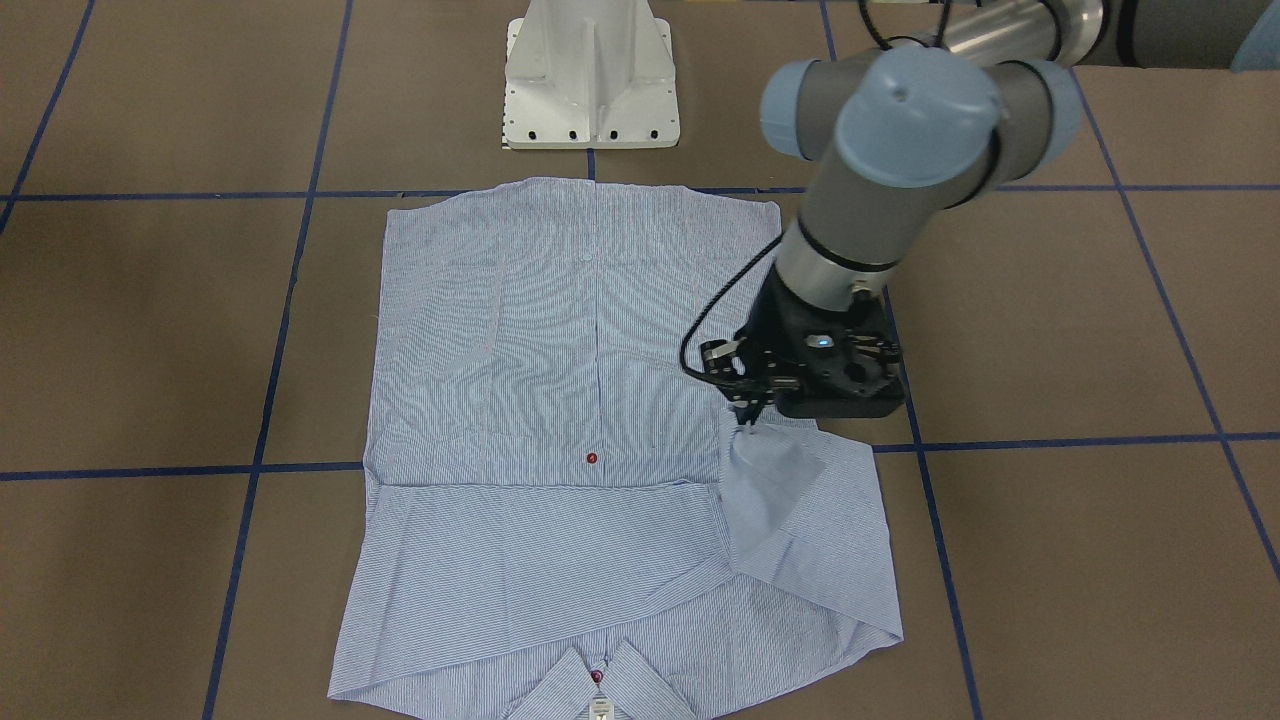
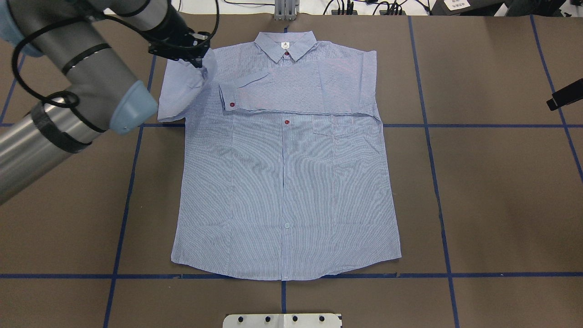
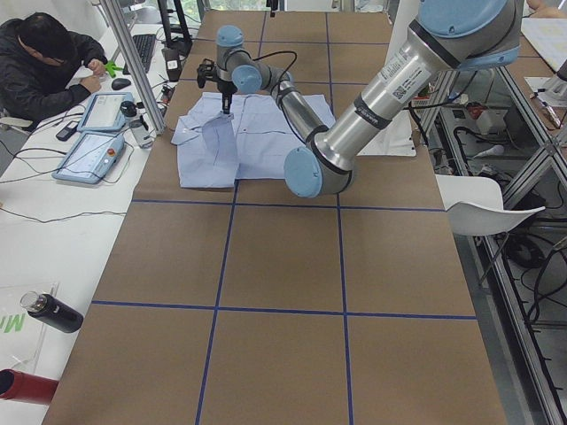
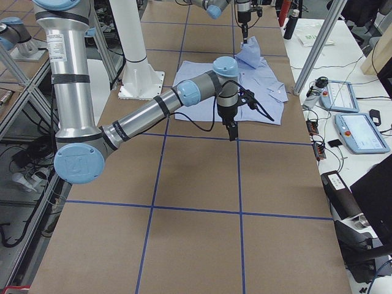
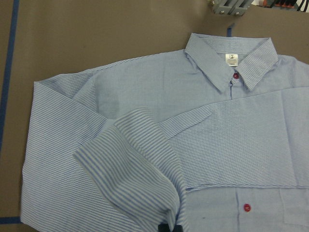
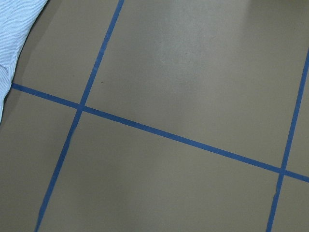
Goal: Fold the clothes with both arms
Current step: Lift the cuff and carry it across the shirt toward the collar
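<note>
Left gripper (image 1: 747, 416) clamps the shirt's (image 2: 282, 191) raised sleeve (image 1: 772, 482), apparently its cuff. Right gripper (image 4: 232, 133) hangs over the desk (image 4: 196, 177); cannot tell its state.

Your brown table (image 2: 501, 191) carries a grid of blue tape lines (image 2: 437, 182). In the front-facing view, the white pedestal base (image 1: 590, 80) stands at 12 o'clock. In the left view, a person in a dark jacket (image 3: 44, 62) sits at 10 o'clock near a grey control tablet (image 3: 89, 158). A black bottle (image 3: 53, 312) lies at 8 o'clock and a white chair (image 3: 487, 212) stands at 3 o'clock.
</note>
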`<state>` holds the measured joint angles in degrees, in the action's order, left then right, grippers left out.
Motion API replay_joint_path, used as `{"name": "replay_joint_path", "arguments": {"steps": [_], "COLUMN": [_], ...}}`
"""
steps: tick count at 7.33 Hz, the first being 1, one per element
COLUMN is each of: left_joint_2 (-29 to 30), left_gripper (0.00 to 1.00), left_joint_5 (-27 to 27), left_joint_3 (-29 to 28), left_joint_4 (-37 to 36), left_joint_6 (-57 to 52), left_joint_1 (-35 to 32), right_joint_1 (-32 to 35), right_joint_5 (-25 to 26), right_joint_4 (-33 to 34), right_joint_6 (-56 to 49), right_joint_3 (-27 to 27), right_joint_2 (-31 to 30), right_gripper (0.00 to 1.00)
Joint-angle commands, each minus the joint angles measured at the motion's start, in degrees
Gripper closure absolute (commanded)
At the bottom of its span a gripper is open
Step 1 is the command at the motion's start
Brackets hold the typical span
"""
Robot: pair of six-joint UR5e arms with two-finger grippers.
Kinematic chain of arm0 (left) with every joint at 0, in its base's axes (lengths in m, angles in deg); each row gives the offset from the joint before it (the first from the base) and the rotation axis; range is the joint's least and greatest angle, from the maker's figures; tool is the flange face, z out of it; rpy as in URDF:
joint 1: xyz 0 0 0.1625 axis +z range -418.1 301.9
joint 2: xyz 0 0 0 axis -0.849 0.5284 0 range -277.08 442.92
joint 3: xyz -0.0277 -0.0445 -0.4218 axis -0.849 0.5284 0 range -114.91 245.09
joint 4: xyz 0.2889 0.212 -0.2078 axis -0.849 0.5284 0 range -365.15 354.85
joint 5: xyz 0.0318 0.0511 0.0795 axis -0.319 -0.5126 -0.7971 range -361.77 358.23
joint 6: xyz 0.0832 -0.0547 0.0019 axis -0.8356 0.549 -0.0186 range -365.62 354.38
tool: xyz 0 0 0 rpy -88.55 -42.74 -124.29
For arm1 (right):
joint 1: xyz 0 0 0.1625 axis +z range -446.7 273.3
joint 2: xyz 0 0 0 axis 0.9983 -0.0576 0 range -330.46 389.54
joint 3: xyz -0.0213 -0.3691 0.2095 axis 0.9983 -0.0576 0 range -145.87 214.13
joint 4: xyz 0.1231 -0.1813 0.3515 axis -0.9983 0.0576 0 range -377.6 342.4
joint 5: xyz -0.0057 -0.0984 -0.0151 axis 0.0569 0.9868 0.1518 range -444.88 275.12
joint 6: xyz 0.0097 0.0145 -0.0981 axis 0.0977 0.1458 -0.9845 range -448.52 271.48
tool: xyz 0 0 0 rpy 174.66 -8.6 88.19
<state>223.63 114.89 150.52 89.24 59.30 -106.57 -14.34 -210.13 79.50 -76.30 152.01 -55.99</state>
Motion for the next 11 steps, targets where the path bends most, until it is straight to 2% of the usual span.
{"name": "replay_joint_path", "arguments": {"steps": [1, 3, 4, 5, 9, 11], "left_joint_2": [11.1, 16.2, 17.0, 16.8, 20.1, 18.9], "left_gripper": [1.00, 1.00, 0.88, 0.02, 0.00, 0.00], "left_joint_5": [-3.9, -6.8, -7.8, -8.6, -9.1, -8.8], "left_joint_3": [-10.8, -17.1, -19.0, -19.1, -19.5, -19.2], "left_joint_4": [-0.6, 0.0, 1.0, 1.8, 5.9, 5.9], "left_joint_6": [8.4, 13.4, 13.8, 13.8, 17.1, 15.4], "left_joint_1": [4.4, 8.5, 9.3, 9.8, 11.9, 11.9], "right_joint_1": [0.0, 0.0, 0.0, 0.0, 0.0, 0.0], "right_joint_5": [0.0, 0.0, 0.0, 0.0, 0.0, 0.0], "right_joint_4": [0.0, 0.0, 0.0, 0.0, 0.0, -0.1], "right_joint_6": [0.0, 0.0, 0.0, 0.0, 0.0, 1.6], "right_joint_3": [0.1, 0.0, 0.0, -0.1, -0.1, -0.1], "right_joint_2": [0.0, 0.0, -0.1, 0.0, 0.0, 0.2], "right_gripper": [0.00, 0.00, 0.00, 0.00, 0.00, 0.00]}}
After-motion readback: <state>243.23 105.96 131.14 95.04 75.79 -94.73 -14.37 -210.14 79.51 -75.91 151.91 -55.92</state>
